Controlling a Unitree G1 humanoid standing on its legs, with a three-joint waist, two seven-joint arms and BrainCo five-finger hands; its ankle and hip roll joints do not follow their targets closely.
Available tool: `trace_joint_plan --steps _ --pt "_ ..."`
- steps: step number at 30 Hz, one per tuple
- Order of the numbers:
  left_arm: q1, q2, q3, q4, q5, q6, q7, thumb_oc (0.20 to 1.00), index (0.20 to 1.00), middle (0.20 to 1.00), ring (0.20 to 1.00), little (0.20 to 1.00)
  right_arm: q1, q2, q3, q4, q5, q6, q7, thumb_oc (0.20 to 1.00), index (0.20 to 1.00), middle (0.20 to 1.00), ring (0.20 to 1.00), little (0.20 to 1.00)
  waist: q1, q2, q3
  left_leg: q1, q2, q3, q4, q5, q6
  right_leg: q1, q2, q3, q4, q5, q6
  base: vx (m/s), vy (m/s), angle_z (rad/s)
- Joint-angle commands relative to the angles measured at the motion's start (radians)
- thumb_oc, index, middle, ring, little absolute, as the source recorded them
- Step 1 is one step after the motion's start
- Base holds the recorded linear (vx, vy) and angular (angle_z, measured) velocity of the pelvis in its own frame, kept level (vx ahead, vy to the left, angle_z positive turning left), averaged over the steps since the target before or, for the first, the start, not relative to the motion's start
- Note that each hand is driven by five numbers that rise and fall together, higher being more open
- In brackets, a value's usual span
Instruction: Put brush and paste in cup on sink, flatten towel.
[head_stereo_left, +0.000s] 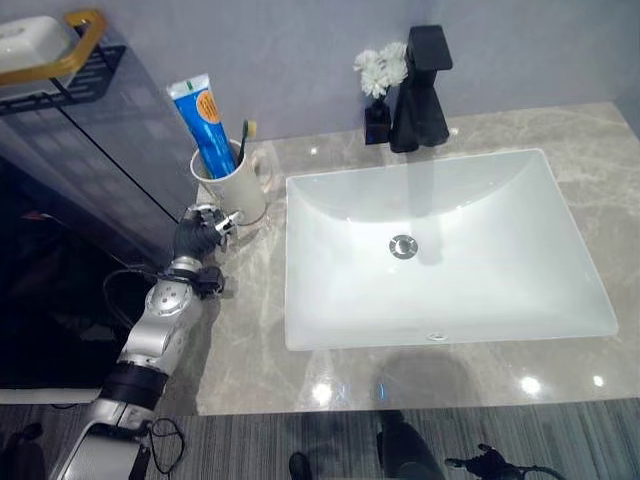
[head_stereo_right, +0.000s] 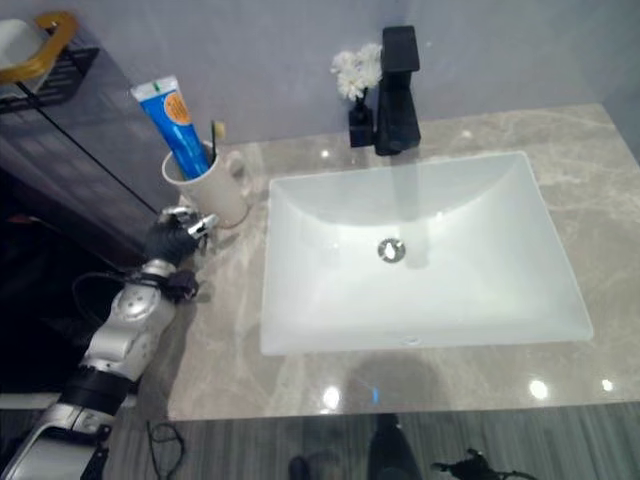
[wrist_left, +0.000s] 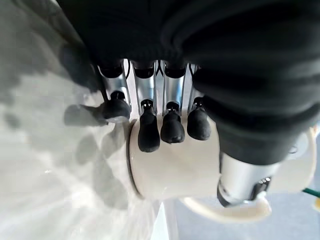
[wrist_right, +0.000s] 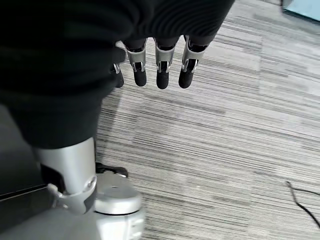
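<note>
Left hand (head_stereo_left: 200, 234), fingers (wrist_left: 149, 132) loose, touches cup (head_stereo_left: 240, 185) holding toothpaste (head_stereo_left: 205, 122) and toothbrush (head_stereo_left: 244, 140).

My two head cameras look steeply down on the counter (head_stereo_left: 300, 370) ahead of my left hand (head_stereo_left: 200, 232), sharing the sink (head_stereo_right: 410, 250). My left wrist camera sits tight behind its fingers (wrist_left: 149, 135); my right wrist camera faces the floor (wrist_right: 235, 150).
</note>
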Motion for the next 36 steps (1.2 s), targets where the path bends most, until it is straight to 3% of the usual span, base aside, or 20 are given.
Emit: trace_joint_plan --steps 1,11,13,16,21,36 --pt "-0.038 0.047 -0.038 0.057 0.024 -0.025 0.008 0.200 0.200 0.200 0.200 0.200 0.002 -0.005 0.032 0.015 0.020 0.002 -0.031 1.000 1.000 1.000 1.000 1.000 -0.030 -0.034 0.028 0.044 -0.039 -0.007 0.010 0.015 0.015 -0.040 -0.050 0.028 0.122 -0.089 0.072 0.00 0.000 0.00" --pt "-0.055 0.028 -0.043 0.072 0.044 -0.030 0.039 0.200 0.200 0.200 0.200 0.200 0.006 0.003 0.025 0.020 0.030 0.005 -0.043 1.000 1.000 1.000 1.000 1.000 -0.038 -0.030 0.025 0.028 -0.039 -0.013 0.010 0.016 0.007 -0.064 -0.059 0.021 0.138 -0.087 0.072 0.00 -0.002 0.02" --pt "0.030 0.050 -0.002 -0.039 0.113 -0.028 0.036 0.200 0.200 0.200 0.200 0.200 -0.003 0.007 0.006 0.016 0.044 0.002 -0.045 1.000 1.000 1.000 1.000 1.000 -0.023 -0.026 0.021 0.035 -0.037 -0.015 0.010 0.013 0.007 -0.058 -0.058 0.016 0.143 -0.092 0.069 0.02 -0.013 -0.01" --pt "0.151 0.047 0.049 -0.144 0.110 -0.025 0.004 0.200 0.200 0.200 0.200 0.200 0.003 0.007 -0.014 0.007 0.056 -0.003 -0.043 1.000 1.000 1.000 1.000 1.000 -0.012 -0.026 0.012 0.046 -0.033 -0.015 0.010 0.007 0.007 -0.048 -0.055 0.014 0.142 -0.097 0.069 0.02 -0.010 -0.02" --pt "0.221 0.057 0.071 -0.209 0.097 -0.022 -0.032 0.200 0.200 0.200 0.200 0.200 0.008 0.010 -0.020 0.010 0.056 -0.003 -0.032 1.000 1.000 1.000 1.000 1.000 -0.005 -0.024 0.003 0.053 -0.027 -0.016 0.010 0.006 0.004 -0.037 -0.055 0.007 0.137 -0.101 0.068 0.01 -0.011 0.03" --pt "0.136 0.074 0.045 -0.167 0.115 -0.024 -0.019 0.200 0.200 0.200 0.200 0.200 0.041 0.018 -0.056 0.060 0.096 0.001 -0.021 1.000 1.000 1.000 1.000 1.000 -0.028 -0.011 0.005 0.015 -0.020 -0.005 0.010 0.023 -0.007 -0.083 -0.045 0.018 0.134 -0.094 0.063 0.00 -0.002 -0.01"
